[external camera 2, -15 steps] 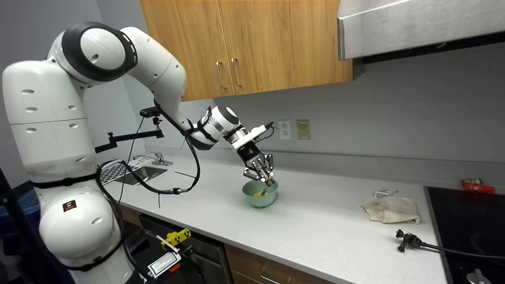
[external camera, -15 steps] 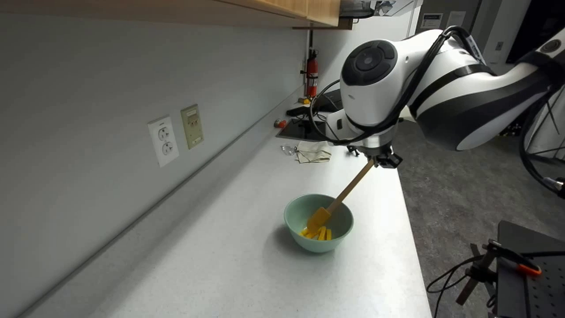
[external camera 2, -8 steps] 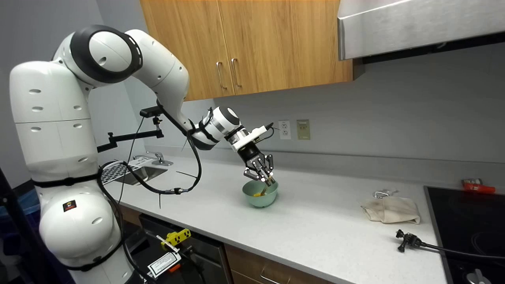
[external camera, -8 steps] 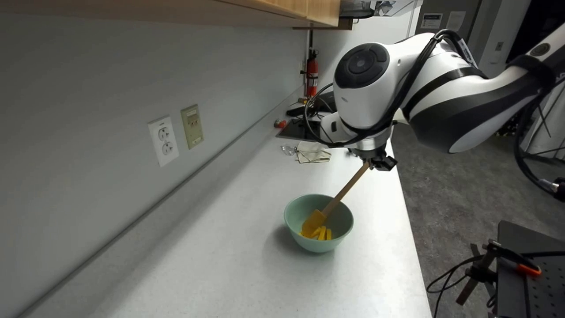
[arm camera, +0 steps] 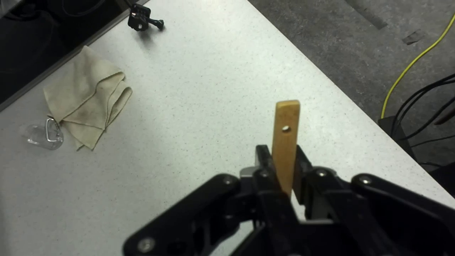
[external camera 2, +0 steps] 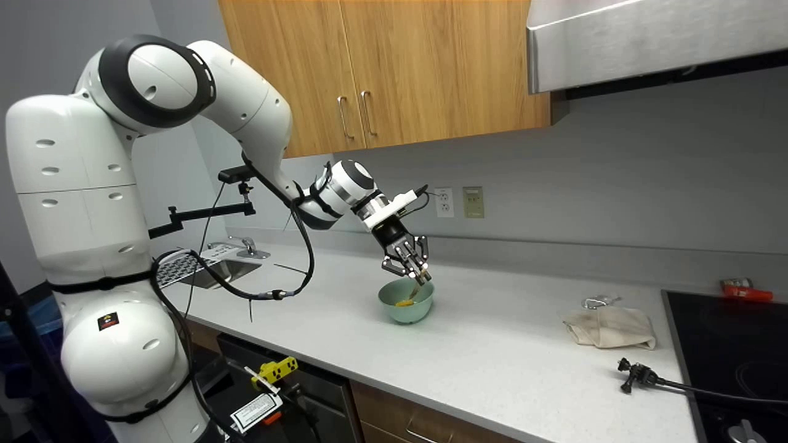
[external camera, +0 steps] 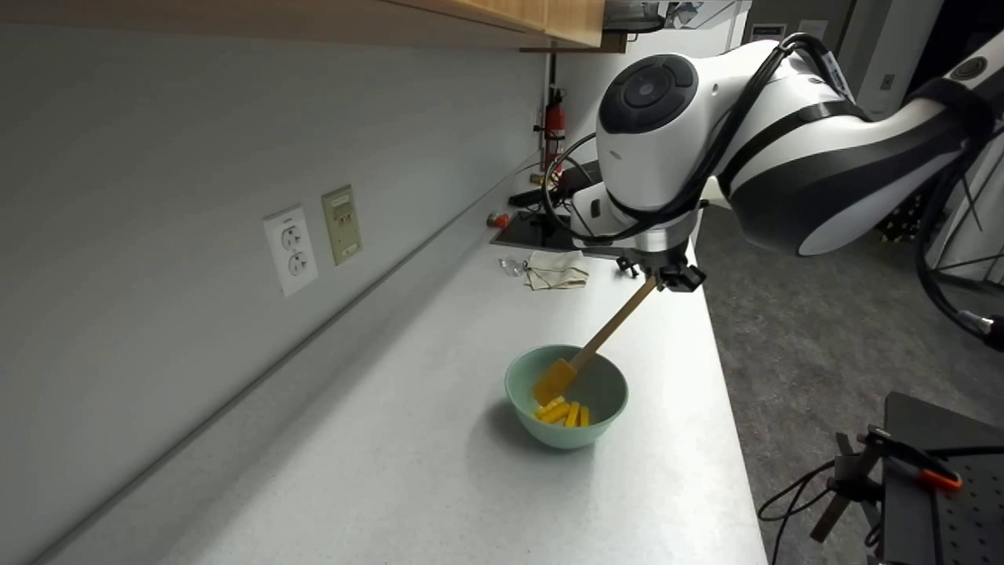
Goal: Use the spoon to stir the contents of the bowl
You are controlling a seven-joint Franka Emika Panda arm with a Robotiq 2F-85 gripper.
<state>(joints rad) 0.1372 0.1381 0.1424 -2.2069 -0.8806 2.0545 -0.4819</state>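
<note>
Kitchen. Long white speckled tabletop (external camera 2: pixel 505 363) along grey wall (external camera 2: pixel 628 178), black glass cooktop (external camera 2: pixel 726 351) set in its surface, brushed-steel range hood (external camera 2: pixel 652 49) above. Wood-grain wall cupboards (external camera 2: pixel 437 67) with slim metal handles (external camera 2: pixel 368 114) overhead; brown drawer front (external camera 2: pixel 388 412) below. Steel sink (external camera 2: pixel 240 269) with curved chrome tap (external camera 2: pixel 249 247), well apart from cooktop. Folded beige cloth (arm camera: pixel 85 92) near cooktop.

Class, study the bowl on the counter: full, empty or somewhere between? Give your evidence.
Somewhere between: in an exterior view, a few yellow pieces lie low in the bowl, with much of its inner wall bare.
</note>
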